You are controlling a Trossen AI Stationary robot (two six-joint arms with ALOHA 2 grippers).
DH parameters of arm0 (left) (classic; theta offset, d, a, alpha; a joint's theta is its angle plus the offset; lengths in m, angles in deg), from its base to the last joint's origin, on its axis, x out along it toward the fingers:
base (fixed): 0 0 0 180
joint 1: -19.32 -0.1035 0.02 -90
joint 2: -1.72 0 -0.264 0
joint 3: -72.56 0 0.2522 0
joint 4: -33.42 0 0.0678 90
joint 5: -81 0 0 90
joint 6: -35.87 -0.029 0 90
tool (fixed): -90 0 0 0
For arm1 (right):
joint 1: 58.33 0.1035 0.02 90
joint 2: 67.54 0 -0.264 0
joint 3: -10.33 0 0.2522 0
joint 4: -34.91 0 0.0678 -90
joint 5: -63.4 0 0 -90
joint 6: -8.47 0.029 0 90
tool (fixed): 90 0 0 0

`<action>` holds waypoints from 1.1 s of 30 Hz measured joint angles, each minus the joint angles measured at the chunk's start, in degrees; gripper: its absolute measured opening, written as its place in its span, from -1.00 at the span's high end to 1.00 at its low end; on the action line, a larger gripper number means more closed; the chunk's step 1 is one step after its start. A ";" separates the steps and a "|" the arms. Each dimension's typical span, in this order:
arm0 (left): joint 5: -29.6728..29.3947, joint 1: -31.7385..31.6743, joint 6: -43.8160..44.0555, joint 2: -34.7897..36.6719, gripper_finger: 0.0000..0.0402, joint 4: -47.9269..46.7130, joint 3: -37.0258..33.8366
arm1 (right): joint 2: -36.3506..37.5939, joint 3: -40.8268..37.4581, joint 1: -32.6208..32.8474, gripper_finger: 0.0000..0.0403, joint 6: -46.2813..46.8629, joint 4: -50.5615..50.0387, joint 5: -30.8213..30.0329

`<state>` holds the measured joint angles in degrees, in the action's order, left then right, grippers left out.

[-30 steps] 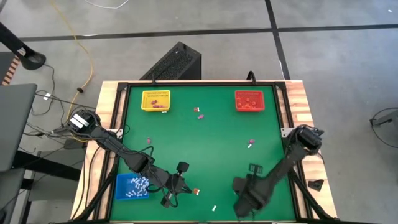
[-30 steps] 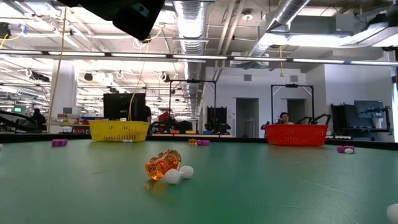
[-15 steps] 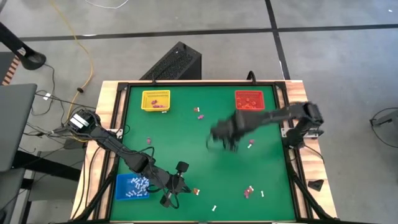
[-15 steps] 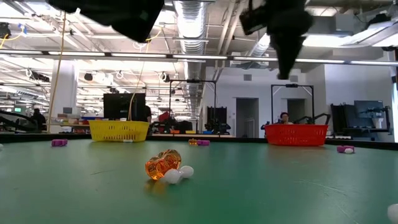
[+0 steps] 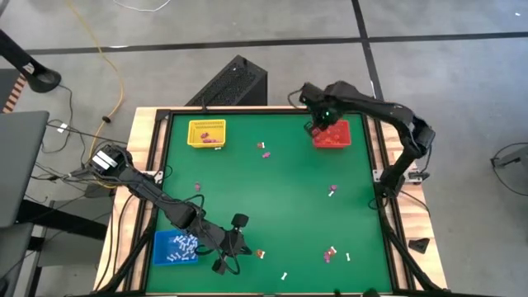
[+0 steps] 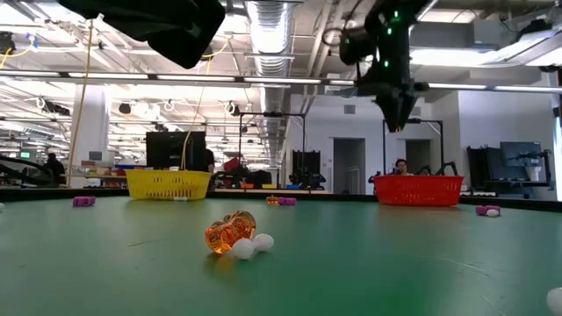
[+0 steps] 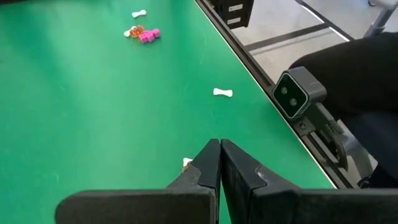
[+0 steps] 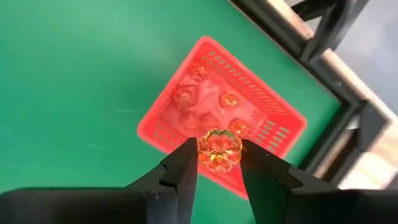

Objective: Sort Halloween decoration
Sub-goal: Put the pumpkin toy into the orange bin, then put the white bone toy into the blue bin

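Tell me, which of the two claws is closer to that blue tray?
The left. The left gripper hovers above the table just beside the blue tray. The right gripper is across the table, over the red tray, holding an orange trinket.

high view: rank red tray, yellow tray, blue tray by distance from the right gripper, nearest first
Right gripper hangs at the far right of the table, holding an orange trinket.
1. Red tray: far right corner, right beside the gripper.
2. Yellow tray: far left corner, across the table.
3. Blue tray: near left corner, beside the left arm.
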<state>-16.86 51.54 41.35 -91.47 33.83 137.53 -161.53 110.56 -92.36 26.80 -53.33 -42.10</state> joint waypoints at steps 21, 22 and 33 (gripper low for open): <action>-0.32 0.47 10.16 0.00 1.00 -4.78 0.00 | 2.83 -2.31 4.33 -0.13 0.82 -4.92 1.45; -0.33 0.87 11.29 0.00 1.00 -5.00 0.00 | 5.37 -4.13 7.00 -0.12 1.70 -3.37 1.06; -12.41 8.12 18.66 0.00 1.00 -3.96 -0.02 | 29.83 -43.65 47.62 -0.10 21.56 56.37 -9.55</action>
<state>-29.27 59.66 60.01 -91.47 29.87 137.50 -131.70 66.91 -44.74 48.36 3.04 -51.64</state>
